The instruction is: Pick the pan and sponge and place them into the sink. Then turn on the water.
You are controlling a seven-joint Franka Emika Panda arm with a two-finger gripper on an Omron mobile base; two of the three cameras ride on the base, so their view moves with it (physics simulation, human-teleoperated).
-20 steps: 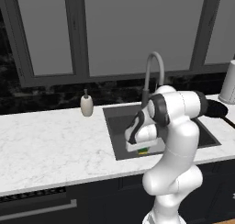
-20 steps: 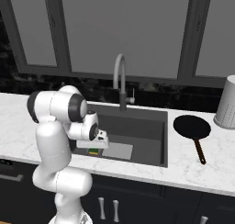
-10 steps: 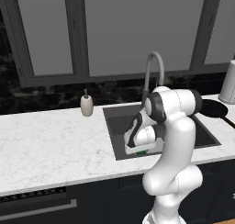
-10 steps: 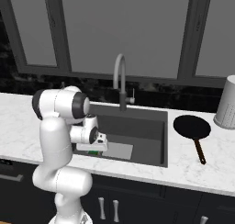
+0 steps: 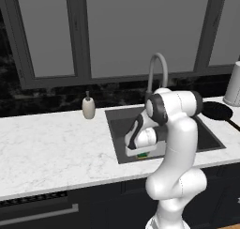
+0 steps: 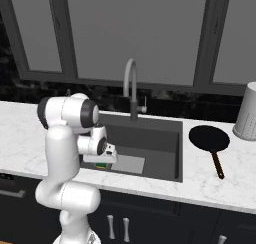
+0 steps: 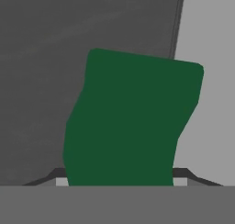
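While the white arm's two-finger gripper (image 5: 140, 154) is hanging low inside the large dark grey rectangular sink (image 6: 165, 133), its fingers are flanking the green-topped, yellow-bottomed rectangular sponge (image 7: 131, 122), just left of the lighter grey patch (image 6: 127, 164) on the basin floor. Well off to the fingers' right, the small round black frying pan (image 6: 210, 138) is sitting on the white marble counter (image 5: 51, 143).

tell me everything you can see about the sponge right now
The sponge is a small rectangular block with a dark green top; a yellowish lower edge shows in the base views. It sits low inside the sink, at its front left, directly under the gripper, whose fingers flank it. Whether it rests on the floor can't be told.
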